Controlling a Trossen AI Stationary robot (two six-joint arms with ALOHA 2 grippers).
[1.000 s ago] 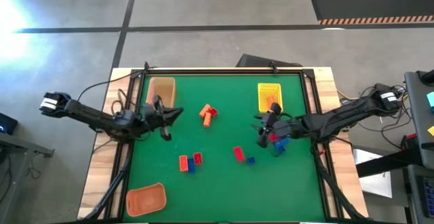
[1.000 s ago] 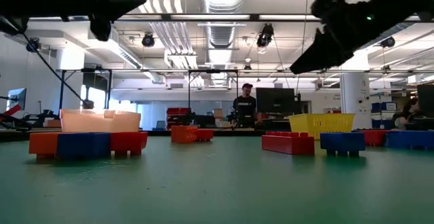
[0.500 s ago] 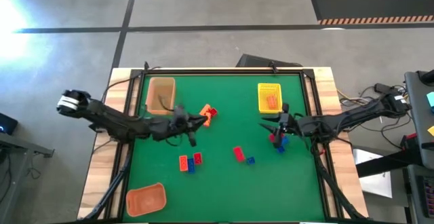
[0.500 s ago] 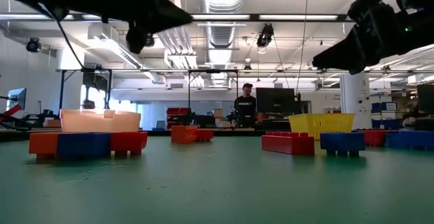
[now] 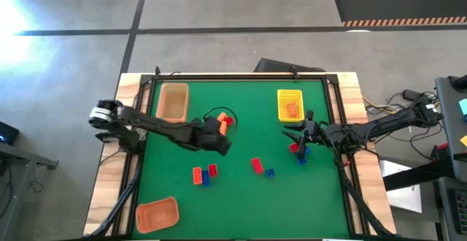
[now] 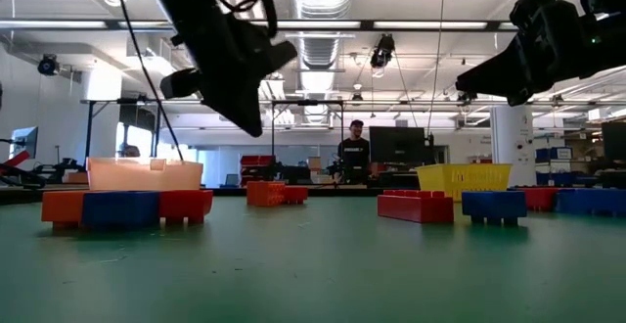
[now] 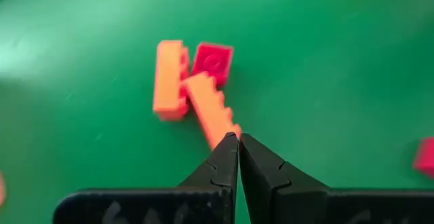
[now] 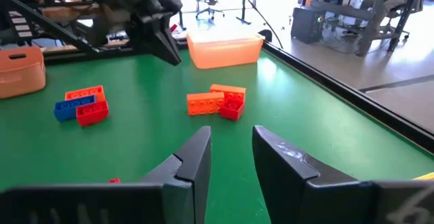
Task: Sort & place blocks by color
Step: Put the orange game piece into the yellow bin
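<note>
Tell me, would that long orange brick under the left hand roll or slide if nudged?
Probably slide, not roll: the orange brick looks boxy and lies flat on the green mat. It seems small, likely light plastic. Touching the red brick, it might push that along.

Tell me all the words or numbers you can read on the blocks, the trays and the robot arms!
None can be read.
The blocks show only plain studs.
The yellow tray, tan tray and orange tray are plain.
The far-off monitor is too small to read.
</note>
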